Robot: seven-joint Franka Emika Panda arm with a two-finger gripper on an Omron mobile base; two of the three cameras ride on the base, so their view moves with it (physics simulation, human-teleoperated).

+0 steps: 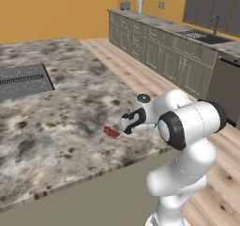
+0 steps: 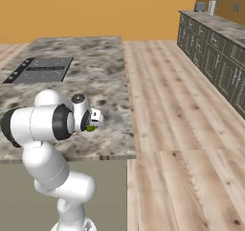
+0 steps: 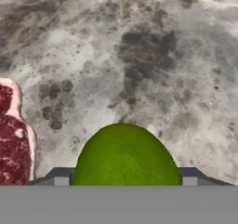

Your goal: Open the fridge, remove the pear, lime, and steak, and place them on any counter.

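Holding a green round fruit between its 2 finger tips, the gripper hangs low over the counter, near its front edge. Colour suggests lime or pear; cannot tell which. Steak already lies flat on the stone, just beside the gripper, at the hand view's left edge, apart from the fruit. Judgement: set-down spot is the bare stone directly under the fruit, clear of the steak.

Counter viewed from behind the arm, left and right; both share its near edge. Hand view looks straight down, close over counter.
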